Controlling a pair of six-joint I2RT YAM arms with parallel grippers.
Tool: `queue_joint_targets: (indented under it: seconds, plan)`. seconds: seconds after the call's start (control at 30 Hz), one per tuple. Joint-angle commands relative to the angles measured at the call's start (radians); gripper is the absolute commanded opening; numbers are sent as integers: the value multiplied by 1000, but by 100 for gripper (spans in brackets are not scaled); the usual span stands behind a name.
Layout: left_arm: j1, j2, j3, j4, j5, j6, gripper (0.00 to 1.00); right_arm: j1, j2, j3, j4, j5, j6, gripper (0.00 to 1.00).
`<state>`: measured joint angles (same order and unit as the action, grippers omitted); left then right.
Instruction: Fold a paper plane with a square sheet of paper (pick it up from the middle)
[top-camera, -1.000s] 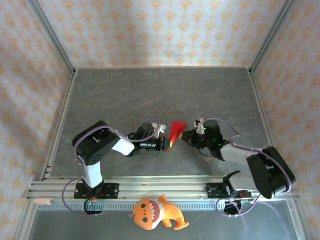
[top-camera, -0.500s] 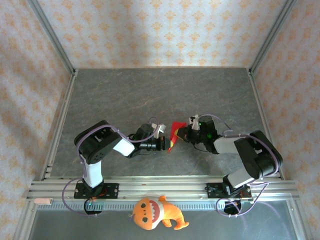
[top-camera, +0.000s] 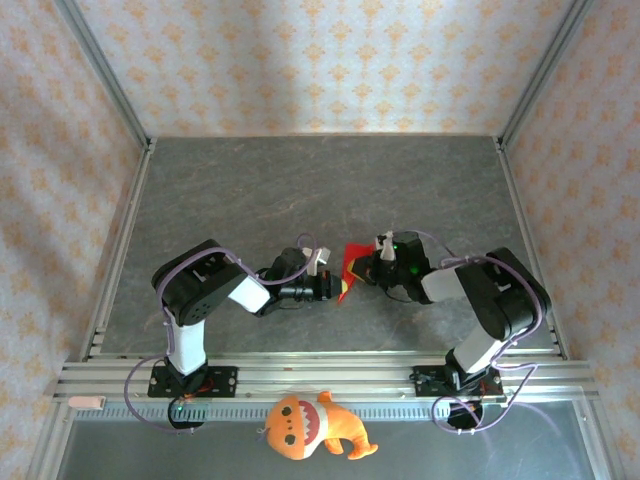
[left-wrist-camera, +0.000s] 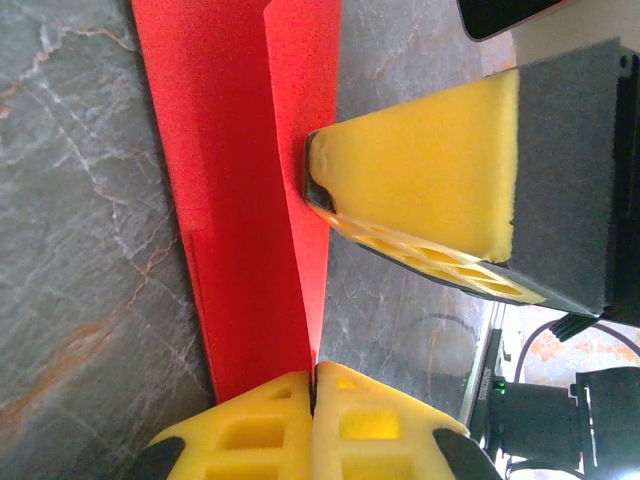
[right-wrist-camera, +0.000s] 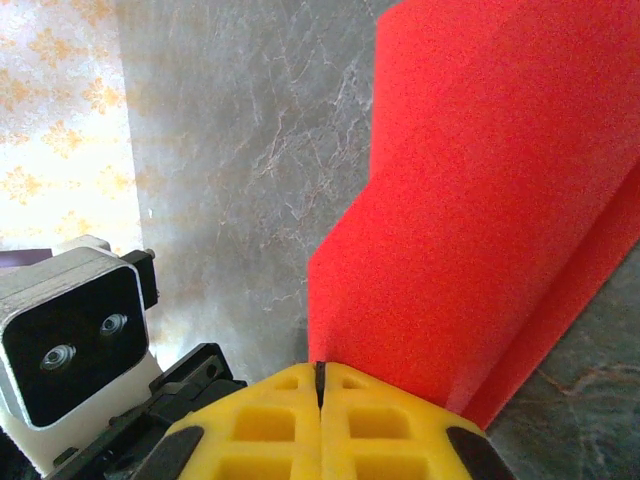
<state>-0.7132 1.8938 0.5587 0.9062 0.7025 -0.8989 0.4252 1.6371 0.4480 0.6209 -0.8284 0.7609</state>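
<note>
Left claw (left-wrist-camera: 313, 385): my pads were pressed together on one end of the red paper (left-wrist-camera: 240, 200).
Right claw (right-wrist-camera: 320, 372): my pads were clamped on an edge of the same paper.
Red paper: creased lengthwise, held between my two claws above the grey counter (top-camera: 300, 190), centre-front.

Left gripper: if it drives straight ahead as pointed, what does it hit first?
Likely the right gripper, pinching the same red paper just ahead of the left gripper; depth unclear.
</note>
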Motion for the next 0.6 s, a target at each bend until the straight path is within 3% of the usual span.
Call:
queue_joint_targets:
  seconds: [0.0,0.57]
  plan:
    - [-2,53,-40,-70,-21,-15,0,-15,17,28,30,-15,-24,6]
    - [0,86,-26,-136,-54,-29,0,-34,64,64,-10,-15,-40,8]
